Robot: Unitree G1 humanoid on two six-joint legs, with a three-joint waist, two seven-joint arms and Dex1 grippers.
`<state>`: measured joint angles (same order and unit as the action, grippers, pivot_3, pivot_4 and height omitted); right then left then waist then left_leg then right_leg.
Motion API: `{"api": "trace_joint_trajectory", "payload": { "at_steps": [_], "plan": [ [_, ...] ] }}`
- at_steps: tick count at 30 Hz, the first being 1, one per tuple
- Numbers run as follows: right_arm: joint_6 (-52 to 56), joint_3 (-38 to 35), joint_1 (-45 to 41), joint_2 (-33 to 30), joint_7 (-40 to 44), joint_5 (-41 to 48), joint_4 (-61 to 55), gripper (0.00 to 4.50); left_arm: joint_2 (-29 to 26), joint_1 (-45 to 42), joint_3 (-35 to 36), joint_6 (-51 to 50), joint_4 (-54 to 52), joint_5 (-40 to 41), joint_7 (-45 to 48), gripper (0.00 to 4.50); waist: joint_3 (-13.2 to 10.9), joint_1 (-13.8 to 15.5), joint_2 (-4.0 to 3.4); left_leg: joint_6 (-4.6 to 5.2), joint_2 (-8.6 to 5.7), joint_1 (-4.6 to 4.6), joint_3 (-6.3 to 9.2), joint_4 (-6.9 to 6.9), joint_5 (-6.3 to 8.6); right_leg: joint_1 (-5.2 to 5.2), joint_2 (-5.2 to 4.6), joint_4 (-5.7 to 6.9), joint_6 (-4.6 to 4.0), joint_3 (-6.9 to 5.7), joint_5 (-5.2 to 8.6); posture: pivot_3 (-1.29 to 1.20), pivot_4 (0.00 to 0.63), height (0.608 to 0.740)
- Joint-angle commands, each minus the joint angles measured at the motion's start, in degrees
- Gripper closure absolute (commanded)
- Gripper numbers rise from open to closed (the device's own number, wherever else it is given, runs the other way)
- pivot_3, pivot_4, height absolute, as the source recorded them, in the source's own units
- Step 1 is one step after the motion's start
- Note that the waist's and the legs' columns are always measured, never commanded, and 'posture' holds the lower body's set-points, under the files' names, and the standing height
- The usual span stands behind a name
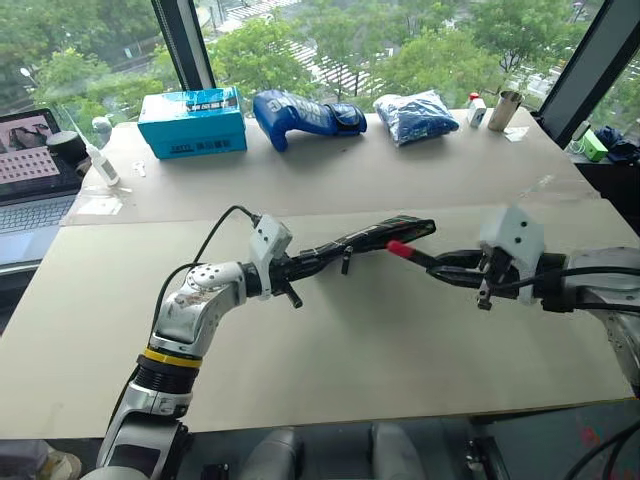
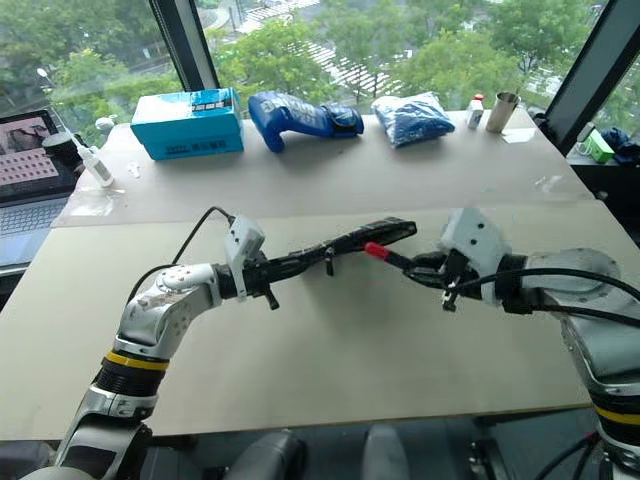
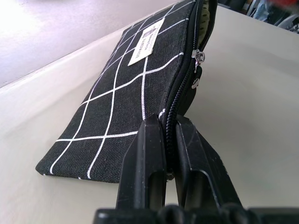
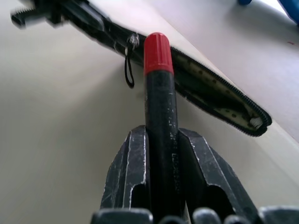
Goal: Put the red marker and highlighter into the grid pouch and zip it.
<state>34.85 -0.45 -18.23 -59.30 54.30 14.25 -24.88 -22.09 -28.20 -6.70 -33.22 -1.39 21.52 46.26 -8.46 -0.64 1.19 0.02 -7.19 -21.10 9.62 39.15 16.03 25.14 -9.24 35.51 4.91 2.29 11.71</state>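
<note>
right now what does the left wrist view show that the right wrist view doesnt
Left wrist view: the grid pouch's gridded side with its white label, and the left gripper shut on the pouch's edge.

Right wrist view: the red marker clamped in the right gripper, red cap toward the pouch's open mouth, plus the pale lining inside.

Both: the pouch held up above the table, its zipper unzipped.

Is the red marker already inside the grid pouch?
No, the red marker sits in the right gripper, cap just outside the grid pouch opening.
</note>
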Motion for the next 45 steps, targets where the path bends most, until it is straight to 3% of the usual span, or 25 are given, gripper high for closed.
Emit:
{"api": "trace_joint_trajectory", "payload": {
  "at_steps": [1,8,13,21,35,45],
  "plan": [
    [-6.01,4.68,-1.94,-2.57,-2.46,-9.56,2.36,3.98,0.0,-0.19,-0.09,1.45,-1.3,-0.15,0.47,4.5,0.0,0.01,0.01,-0.11,0.0,0.0,0.0,0.0,-0.06,0.0,0.0,0.01,0.0,0.0,0.0,0.0,0.15,0.74],
    [-7.39,5.7,-6.07,-1.22,-0.69,-10.53,3.45,3.98,-0.94,0.36,-1.33,2.92,-1.26,-1.97,1.13,4.5,-0.01,0.03,0.01,-0.12,0.04,-0.02,-0.01,-0.02,-0.07,0.02,0.01,-0.07,-0.01,0.02,0.0,0.0,0.15,0.74],
    [-6.46,1.42,-4.84,-0.7,2.53,-5.02,1.86,3.98,-0.87,0.44,-1.65,3.65,-0.85,-2.52,1.2,4.5,-0.01,0.49,0.02,-0.1,0.03,-0.04,-0.01,-0.02,-0.06,-0.01,0.01,-0.16,0.0,0.01,-0.01,0.0,0.15,0.74],
    [-5.36,3.35,-6.78,-0.93,1.8,-7.45,3.84,3.98,-0.68,0.21,-1.54,4.32,-0.29,-2.86,1.28,4.5,-0.01,0.71,0.01,-0.09,0.04,-0.04,-0.01,-0.04,-0.05,0.0,0.02,-0.17,-0.01,0.01,-0.03,0.0,0.15,0.74],
    [-7.85,16.38,-17.66,7.46,1.93,-16.48,7.99,3.98,-0.76,0.62,-2.41,5.49,-0.56,-3.79,2.31,4.5,-0.01,0.57,0.01,-0.1,0.05,-0.05,-0.01,-0.04,-0.06,0.02,0.02,-0.19,-0.01,0.0,-0.04,0.0,0.15,0.74],
    [-26.6,30.37,-23.37,13.27,0.92,-33.53,13.57,3.98,-0.51,-0.16,-2.85,5.95,0.34,-3.73,3.01,4.5,-0.01,0.29,0.01,-0.11,0.02,-0.04,-0.01,-0.03,-0.07,0.03,0.02,-0.19,0.01,0.0,-0.05,0.0,0.15,0.74]
  ]
}}
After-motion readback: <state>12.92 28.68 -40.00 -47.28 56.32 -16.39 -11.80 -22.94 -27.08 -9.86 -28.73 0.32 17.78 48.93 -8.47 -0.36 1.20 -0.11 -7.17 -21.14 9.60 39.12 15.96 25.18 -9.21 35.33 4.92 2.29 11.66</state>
